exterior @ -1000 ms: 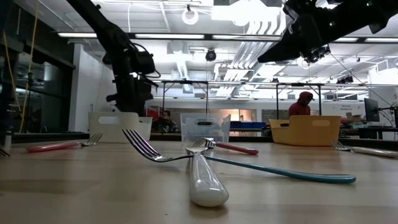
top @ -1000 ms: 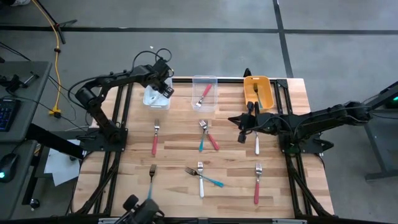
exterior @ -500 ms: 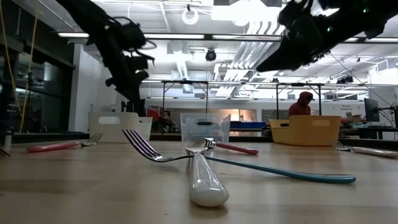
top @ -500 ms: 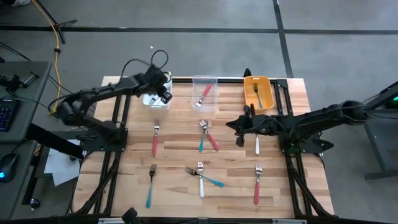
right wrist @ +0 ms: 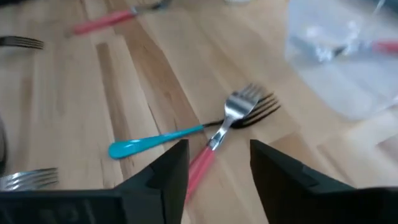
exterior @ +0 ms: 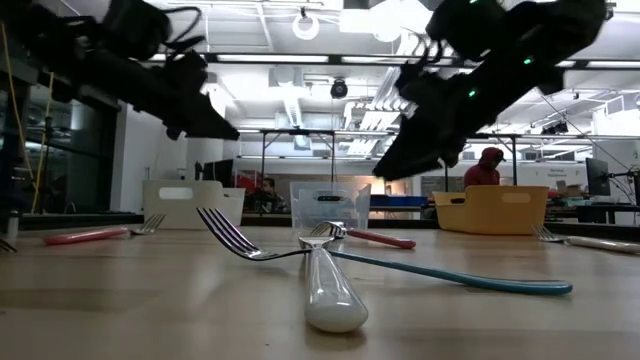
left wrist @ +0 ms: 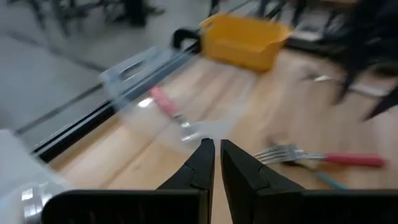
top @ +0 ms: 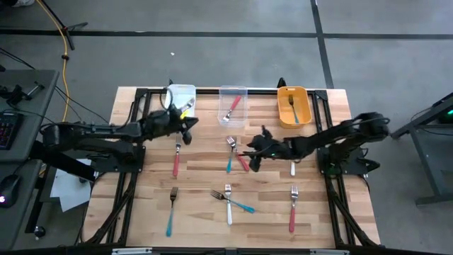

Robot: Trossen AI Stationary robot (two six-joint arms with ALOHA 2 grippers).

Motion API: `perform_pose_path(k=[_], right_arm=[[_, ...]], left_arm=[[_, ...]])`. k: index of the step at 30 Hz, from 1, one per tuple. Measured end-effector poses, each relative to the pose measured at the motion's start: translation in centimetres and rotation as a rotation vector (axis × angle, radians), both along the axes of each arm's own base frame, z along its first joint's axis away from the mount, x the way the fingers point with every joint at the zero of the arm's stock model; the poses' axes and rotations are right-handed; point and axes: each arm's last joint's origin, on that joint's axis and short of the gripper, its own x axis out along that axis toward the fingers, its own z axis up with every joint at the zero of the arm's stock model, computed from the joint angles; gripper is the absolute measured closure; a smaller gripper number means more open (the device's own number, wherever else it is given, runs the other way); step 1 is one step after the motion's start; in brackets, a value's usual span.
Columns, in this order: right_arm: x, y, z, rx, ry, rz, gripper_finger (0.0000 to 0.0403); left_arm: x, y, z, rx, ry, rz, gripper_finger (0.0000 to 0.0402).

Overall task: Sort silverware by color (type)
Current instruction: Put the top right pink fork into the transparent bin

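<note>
Small forks with red, teal or white handles lie scattered on the wooden table. A teal fork (top: 229,161) and a red fork (top: 241,160) lie crossed at the middle, their heads together (right wrist: 244,106). My right gripper (top: 250,154) hovers open just above this pair, and the red handle (right wrist: 200,167) shows between its fingers, untouched. My left gripper (top: 190,130) hangs nearly shut and empty above the table, just beyond the head of another red fork (top: 176,156). In its wrist view (left wrist: 216,163) the fingers stand almost together.
Along the far edge stand a white bin (top: 181,94), a clear bin (top: 232,113) holding a red fork, and an orange bin (top: 294,106) holding a fork. More forks lie nearer: white (top: 292,168), teal (top: 170,216), white crossed with teal (top: 228,205), red (top: 292,212).
My left gripper has drawn back from over the white bin toward the table's near edge, its arm swinging low to the left. My right gripper has travelled toward the table's left, from beside the white fork to above the crossed teal and red forks. No fork has moved.
</note>
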Motion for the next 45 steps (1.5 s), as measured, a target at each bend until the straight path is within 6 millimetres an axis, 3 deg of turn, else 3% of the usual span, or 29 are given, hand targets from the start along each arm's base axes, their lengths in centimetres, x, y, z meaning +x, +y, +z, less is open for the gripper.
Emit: perform_pose_path(k=[8, 16, 25, 36, 45], right_arm=[[4.1, 0.3, -1.7, 0.006, 0.142, -0.041, 0.0226], [6.7, -0.4, -2.5, -0.029, 0.25, -0.134, 0.0226], [7.1, -1.8, -3.9, 0.019, 0.301, -0.133, 0.024], [7.1, -1.9, -3.9, -0.013, 0.326, -0.073, 0.0369], [6.8, -2.0, -2.8, -0.09, 0.347, -0.007, 0.0366]], left_arm=[[-0.7, -3.5, -1.4, -0.002, -0.119, -0.156, 0.0383], [-0.8, -5.4, -1.8, 0.03, -0.106, -0.169, 0.0383], [-0.8, -6.0, -1.7, 0.07, -0.104, -0.142, 0.0383], [-0.8, -6.0, -1.4, 0.09, -0.124, -0.138, 0.0383], [-0.8, -6.0, -1.4, 0.09, -0.123, -0.138, 0.0383]])
